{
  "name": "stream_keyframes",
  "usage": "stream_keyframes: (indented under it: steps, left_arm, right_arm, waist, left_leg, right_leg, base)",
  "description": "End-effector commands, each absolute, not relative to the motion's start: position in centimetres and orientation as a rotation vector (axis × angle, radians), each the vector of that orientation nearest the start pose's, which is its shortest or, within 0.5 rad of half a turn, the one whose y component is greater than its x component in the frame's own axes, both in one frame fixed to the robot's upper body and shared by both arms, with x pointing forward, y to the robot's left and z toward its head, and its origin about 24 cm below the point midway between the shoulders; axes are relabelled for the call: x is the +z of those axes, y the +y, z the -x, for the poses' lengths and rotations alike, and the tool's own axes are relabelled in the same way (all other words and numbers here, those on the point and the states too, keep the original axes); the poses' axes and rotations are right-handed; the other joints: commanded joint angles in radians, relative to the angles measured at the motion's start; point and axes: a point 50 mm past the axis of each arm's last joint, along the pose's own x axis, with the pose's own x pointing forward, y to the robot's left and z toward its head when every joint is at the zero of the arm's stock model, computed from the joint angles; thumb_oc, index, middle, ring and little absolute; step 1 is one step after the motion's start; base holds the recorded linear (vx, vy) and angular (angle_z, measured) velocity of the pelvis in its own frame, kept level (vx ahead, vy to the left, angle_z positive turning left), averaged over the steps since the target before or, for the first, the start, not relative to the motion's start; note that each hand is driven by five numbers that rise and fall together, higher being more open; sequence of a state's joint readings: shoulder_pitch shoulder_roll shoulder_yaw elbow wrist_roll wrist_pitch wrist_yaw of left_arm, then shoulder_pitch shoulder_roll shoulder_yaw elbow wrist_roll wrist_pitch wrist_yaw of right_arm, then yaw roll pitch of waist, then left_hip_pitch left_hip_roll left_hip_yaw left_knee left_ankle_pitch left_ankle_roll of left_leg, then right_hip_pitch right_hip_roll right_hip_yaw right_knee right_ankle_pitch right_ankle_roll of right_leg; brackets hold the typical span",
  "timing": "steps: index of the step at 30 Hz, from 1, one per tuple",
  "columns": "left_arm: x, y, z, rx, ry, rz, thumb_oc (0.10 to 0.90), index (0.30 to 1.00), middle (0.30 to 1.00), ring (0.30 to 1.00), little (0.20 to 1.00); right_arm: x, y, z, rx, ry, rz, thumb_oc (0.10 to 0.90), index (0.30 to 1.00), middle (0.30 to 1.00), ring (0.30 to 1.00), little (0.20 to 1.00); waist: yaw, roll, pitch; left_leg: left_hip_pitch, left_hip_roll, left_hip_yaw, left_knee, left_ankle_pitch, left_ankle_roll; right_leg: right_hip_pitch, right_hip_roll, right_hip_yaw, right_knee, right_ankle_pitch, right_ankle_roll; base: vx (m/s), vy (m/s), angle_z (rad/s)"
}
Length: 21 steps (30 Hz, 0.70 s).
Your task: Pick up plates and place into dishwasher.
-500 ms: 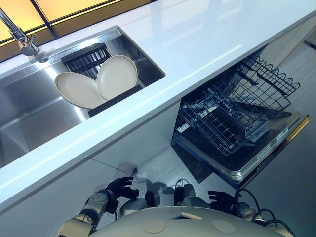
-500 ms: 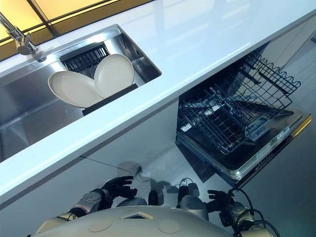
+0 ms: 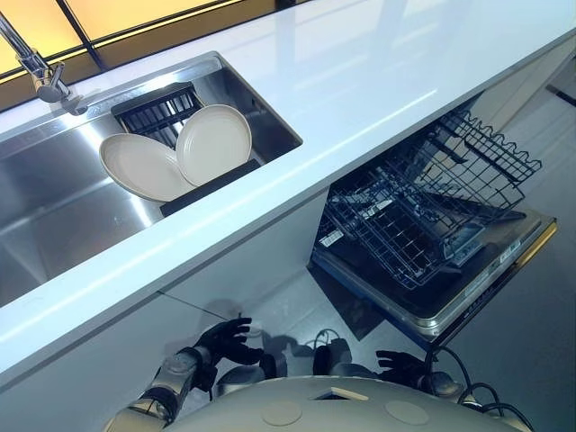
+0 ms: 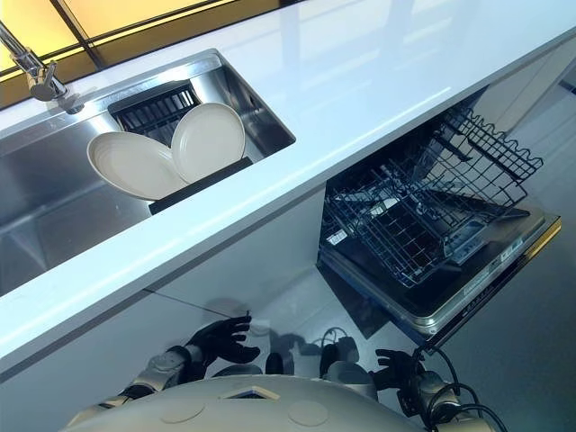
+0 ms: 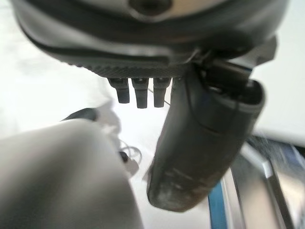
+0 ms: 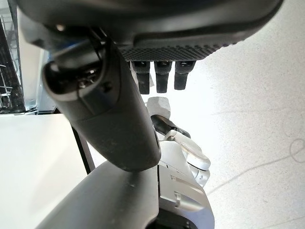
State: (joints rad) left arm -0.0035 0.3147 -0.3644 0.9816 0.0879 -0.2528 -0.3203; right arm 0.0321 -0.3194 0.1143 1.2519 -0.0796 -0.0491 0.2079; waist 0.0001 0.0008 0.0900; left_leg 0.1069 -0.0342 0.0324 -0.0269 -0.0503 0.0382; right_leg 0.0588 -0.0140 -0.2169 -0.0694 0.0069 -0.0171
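Note:
Two cream plates lean on a black rack in the steel sink: the left plate lies lower, and the right plate overlaps it. The dishwasher stands open at the right, below the counter, with its wire rack pulled out and nothing in it. My left hand hangs low in front of the cabinet, with relaxed fingers and nothing in it. My right hand is low near the dishwasher door, fingers relaxed, holding nothing.
A white counter runs across the view between the sink and the dishwasher. A chrome tap stands at the sink's far left. White cabinet fronts lie under the counter. A grey floor lies beyond the open door.
The whole picture has shifted slightly, so the camera moved. My left hand has moved a little to the right. The plates have not moved.

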Motion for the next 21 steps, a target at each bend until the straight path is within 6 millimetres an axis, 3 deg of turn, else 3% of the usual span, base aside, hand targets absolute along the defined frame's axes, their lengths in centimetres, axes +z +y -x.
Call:
stream_keyframes:
  steps: [1,3,4,5,6,8,11,13,16,19,21]
  left_arm:
    - [-9.2,16.6,-20.1,-0.785,0.5,-0.599,0.8,0.9,0.9,0.9,0.9]
    - [-6.3,16.0,-22.4,-0.869,0.385,-0.642,0.8,0.9,0.9,0.9,0.9]
    - [-5.9,15.9,-22.5,-0.893,0.37,-0.626,0.8,0.9,0.9,0.9,0.9]
    - [-3.2,15.0,-24.1,-0.977,0.329,-0.514,0.8,0.9,0.9,0.9,0.9]
    - [-2.3,14.7,-24.4,-1.024,0.313,-0.443,0.8,0.9,0.9,0.9,0.9]
    - [1.4,12.1,-25.0,-1.196,0.252,-0.168,0.8,0.9,0.9,0.9,0.9]
    - [5.1,8.8,-23.9,-1.395,0.167,0.11,0.8,0.9,0.9,0.9,0.9]
    - [6.6,7.8,-23.3,-1.491,0.109,0.238,0.8,0.9,0.9,0.9,0.9]
    - [9.6,5.6,-21.6,-1.644,0.013,0.643,0.8,0.9,0.9,0.9,0.9]
    - [11.9,4.0,-20.5,-1.694,-0.091,1.048,0.8,0.9,0.9,0.9,0.9]
    - [13.1,3.3,-20.4,-1.67,-0.129,1.221,0.8,0.9,0.9,0.9,0.9]
  right_arm:
    - [-14.9,-26.2,-10.0,0.168,1.204,0.301,0.8,0.9,0.9,0.9,0.9]
    - [-14.7,-26.5,-10.2,0.171,1.199,0.32,0.8,0.9,0.9,0.9,0.9]
    - [-14.7,-26.5,-10.2,0.171,1.198,0.321,0.8,0.9,0.9,0.9,0.9]
    - [-14.6,-26.7,-10.4,0.166,1.194,0.325,0.8,0.9,0.9,0.9,0.9]
    - [-14.6,-26.7,-10.4,0.165,1.192,0.328,0.8,0.9,0.9,0.9,0.9]
    - [-14.6,-26.9,-10.3,0.154,1.188,0.33,0.8,0.9,0.9,0.9,0.9]
    - [-14.8,-26.8,-9.9,0.143,1.192,0.325,0.8,0.9,0.9,0.9,0.9]
    - [-14.9,-26.6,-9.6,0.144,1.198,0.326,0.8,0.9,0.9,0.9,0.9]
    - [-15.3,-26.0,-9.1,0.147,1.208,0.326,0.8,0.9,0.9,0.9,0.9]
    - [-15.5,-25.4,-8.8,0.158,1.214,0.326,0.8,0.9,0.9,0.9,0.9]
    - [-15.7,-24.9,-8.8,0.171,1.218,0.325,0.8,0.9,0.9,0.9,0.9]
  waist:
    - [-0.007,0.03,-0.007]
    - [-0.014,0.04,-0.004]
    - [-0.015,0.041,-0.004]
    - [-0.016,0.047,-0.002]
    - [-0.016,0.05,-0.001]
    - [-0.015,0.059,0.0]
    - [-0.013,0.062,0.0]
    - [-0.014,0.062,-0.002]
    - [-0.013,0.058,-0.006]
    - [-0.01,0.051,-0.01]
    - [-0.008,0.045,-0.012]
  left_leg:
    - [-0.061,-0.007,0.026,0.003,-0.011,-0.035]
    - [-0.06,-0.01,0.028,0.0,-0.01,-0.031]
    - [-0.059,-0.01,0.028,-0.001,-0.01,-0.031]
    - [-0.06,-0.012,0.028,-0.001,-0.009,-0.028]
    - [-0.06,-0.013,0.027,-0.003,-0.009,-0.027]
    - [-0.057,-0.017,0.021,-0.009,-0.011,-0.02]
    - [-0.043,-0.019,0.012,-0.02,-0.014,-0.017]
    - [-0.037,-0.019,0.009,-0.025,-0.014,-0.018]
    - [-0.025,-0.017,0.002,-0.03,-0.02,-0.017]
    - [-0.016,-0.015,-0.002,-0.031,-0.026,-0.018]
    - [-0.012,-0.013,-0.004,-0.033,-0.028,-0.02]
  right_leg:
    - [-0.04,0.009,0.028,0.137,-0.123,0.063]
    - [-0.045,0.009,0.032,0.143,-0.126,0.064]
    - [-0.045,0.009,0.032,0.144,-0.126,0.065]
    - [-0.048,0.009,0.032,0.146,-0.127,0.064]
    - [-0.048,0.009,0.033,0.147,-0.127,0.064]
    - [-0.048,0.01,0.037,0.148,-0.129,0.062]
    - [-0.035,0.012,0.04,0.142,-0.13,0.063]
    - [-0.027,0.014,0.042,0.139,-0.13,0.063]
    - [-0.01,0.016,0.048,0.129,-0.133,0.059]
    - [0.003,0.02,0.05,0.123,-0.134,0.055]
    - [0.008,0.022,0.049,0.12,-0.136,0.052]
  base:
    - [-0.03,0.071,-0.18]
    - [-0.02,0.053,-0.13]
    - [-0.02,0.035,-0.04]
    - [0.0,0.0,0.0]
    - [-0.03,0.031,0.0]
    - [0.0,0.0,0.0]
    - [0.01,-0.017,0.05]
    - [0.03,-0.02,0.02]
    - [0.04,-0.032,-0.02]
    - [0.04,-0.046,-0.01]
    - [0.03,-0.047,0.0]
